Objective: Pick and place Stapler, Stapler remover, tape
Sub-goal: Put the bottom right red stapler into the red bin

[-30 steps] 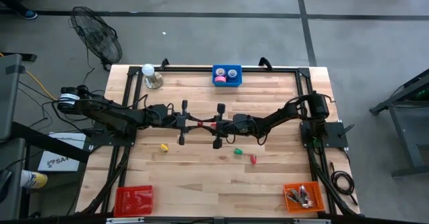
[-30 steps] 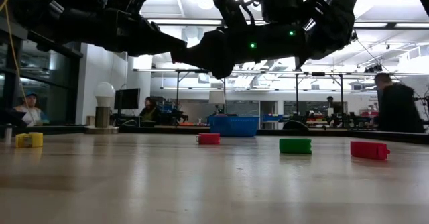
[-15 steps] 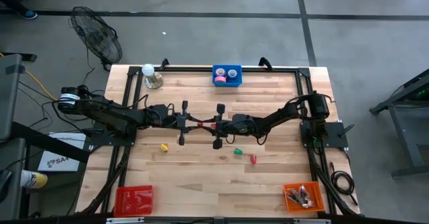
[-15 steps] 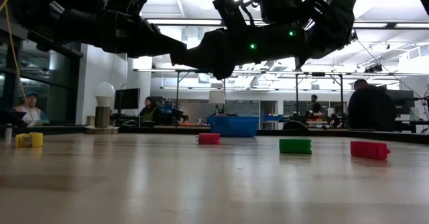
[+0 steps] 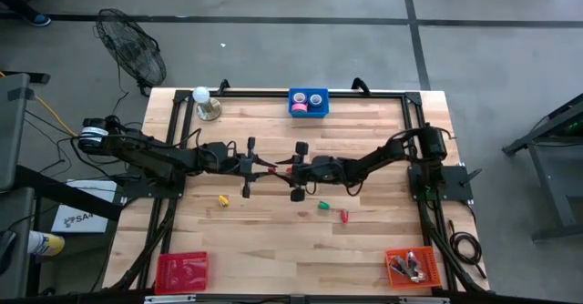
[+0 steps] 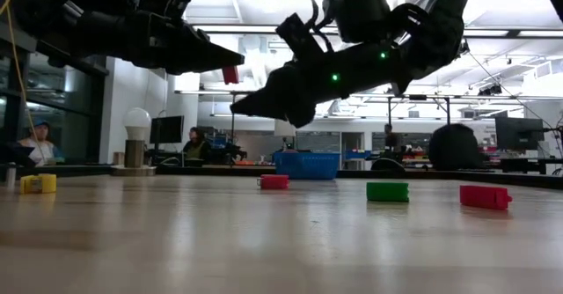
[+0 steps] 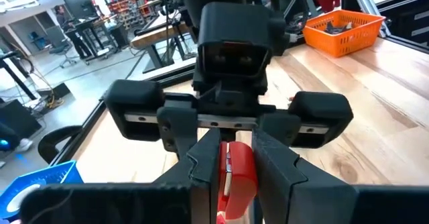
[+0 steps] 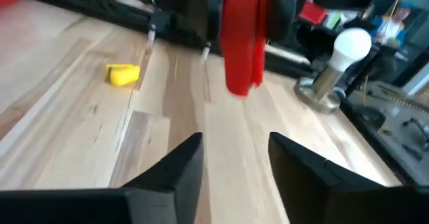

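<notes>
Stapler (image 7: 236,177), red, is clamped in the left gripper (image 5: 261,167) above mid-table; the right gripper (image 5: 290,170), fingers spread and empty, faces it. Handover seems complete; next, carry it to a bin.

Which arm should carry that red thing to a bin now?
Probably the left. The left gripper is shut on the red stapler, while the right gripper is open, facing it and apart from it.

Robotics lab: workbenches (image 6: 413,166), monitors (image 6: 165,129)
</notes>
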`<state>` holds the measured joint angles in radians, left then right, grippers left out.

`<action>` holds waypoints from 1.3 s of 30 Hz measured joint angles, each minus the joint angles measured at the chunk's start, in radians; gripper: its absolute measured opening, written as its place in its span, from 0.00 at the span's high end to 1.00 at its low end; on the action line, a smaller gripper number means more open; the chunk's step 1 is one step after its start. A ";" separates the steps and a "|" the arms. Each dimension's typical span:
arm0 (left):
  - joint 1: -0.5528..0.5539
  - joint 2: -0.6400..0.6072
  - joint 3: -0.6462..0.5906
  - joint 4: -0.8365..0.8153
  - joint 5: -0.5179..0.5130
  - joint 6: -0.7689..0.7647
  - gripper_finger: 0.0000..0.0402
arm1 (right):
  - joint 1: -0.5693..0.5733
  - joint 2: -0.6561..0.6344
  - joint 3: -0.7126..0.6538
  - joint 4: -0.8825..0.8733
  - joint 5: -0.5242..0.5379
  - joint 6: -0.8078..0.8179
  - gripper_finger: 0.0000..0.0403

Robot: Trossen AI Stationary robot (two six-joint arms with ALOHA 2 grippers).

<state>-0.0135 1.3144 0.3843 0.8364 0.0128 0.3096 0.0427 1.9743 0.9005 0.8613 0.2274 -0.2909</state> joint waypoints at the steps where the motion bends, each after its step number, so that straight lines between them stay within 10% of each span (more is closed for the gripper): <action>1: 0.000 0.000 0.000 0.000 0.000 0.000 0.85 | 0.000 0.000 0.000 -0.008 0.010 0.004 0.58; 17: 0.000 -0.035 0.002 -0.118 -0.083 -0.020 0.85 | 0.002 -0.037 0.002 -0.205 0.136 0.082 0.53; 39: -0.113 -0.323 0.079 -0.860 -0.139 -0.524 0.85 | 0.004 -0.138 0.002 -0.372 0.137 0.100 0.53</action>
<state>-0.1269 0.9913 0.4634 -0.0239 -0.1262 -0.2145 0.0463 1.8362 0.9024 0.4896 0.3646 -0.1904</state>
